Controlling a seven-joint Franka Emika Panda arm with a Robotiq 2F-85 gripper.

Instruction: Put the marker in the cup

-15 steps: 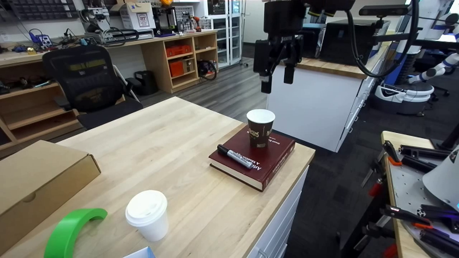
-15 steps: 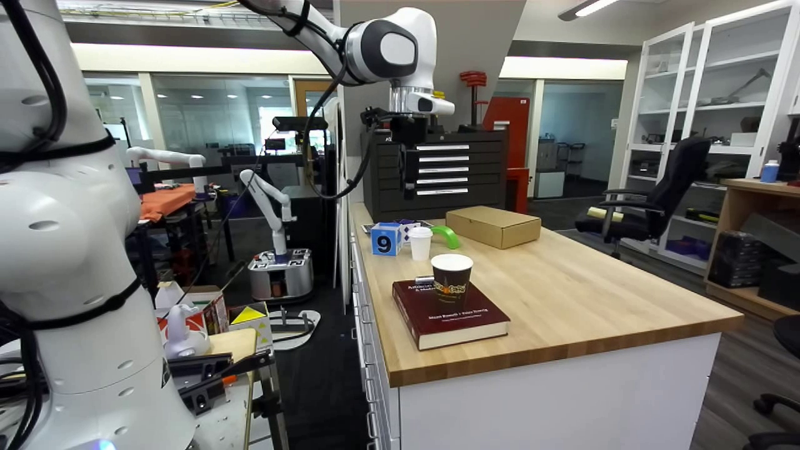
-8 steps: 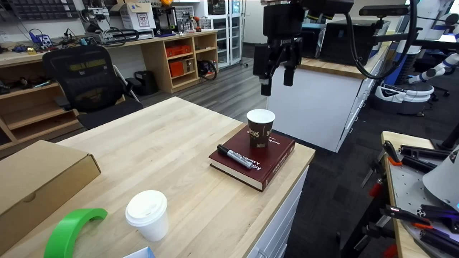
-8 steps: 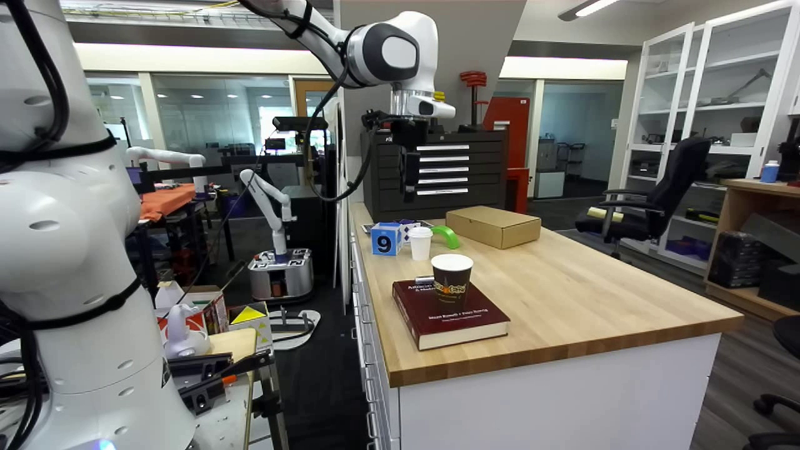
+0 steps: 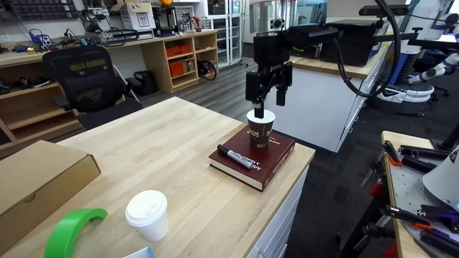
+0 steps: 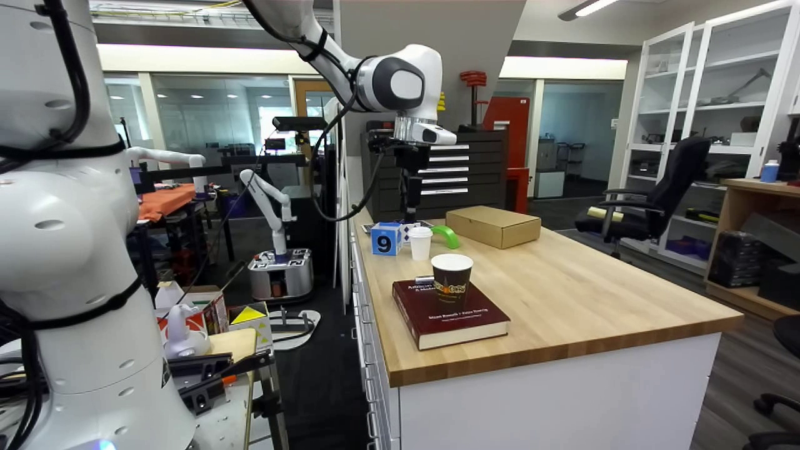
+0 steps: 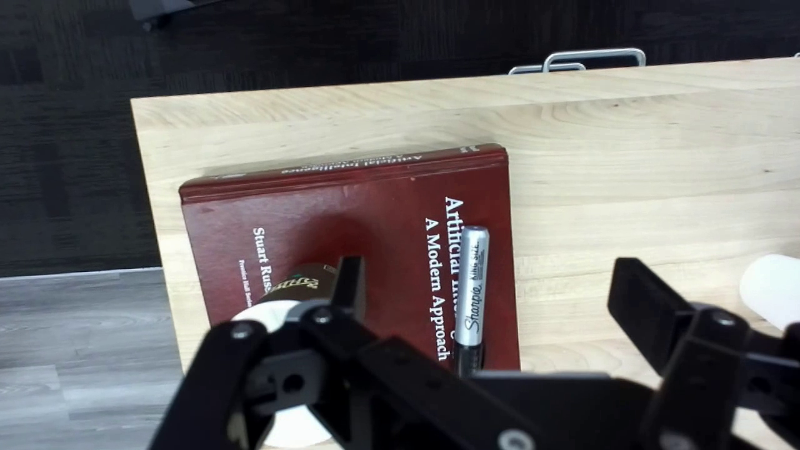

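The marker (image 5: 235, 157) is silver-grey with a black cap and lies flat on the dark red book (image 5: 235, 139). It also shows in the wrist view (image 7: 472, 287), with its cap end partly hidden by the gripper. In an exterior view only its end (image 6: 425, 280) shows behind the cup. The dark brown paper cup (image 5: 260, 132) with a white rim stands upright on the same book, beside the marker. In the wrist view a finger partly covers the cup (image 7: 315, 278). My gripper (image 7: 487, 272) is open and empty above the book, with the marker between its fingers in that view.
A white lidded cup (image 5: 147, 215), a green arch (image 5: 68, 233) and a cardboard box (image 5: 46, 175) stand on the wooden table. A blue number block (image 6: 386, 239) is beside the white cup. The book lies near the table's corner.
My gripper has come down toward the table and shifted slightly left in an exterior view. It stays open. The marker, the cup and the book have not moved.
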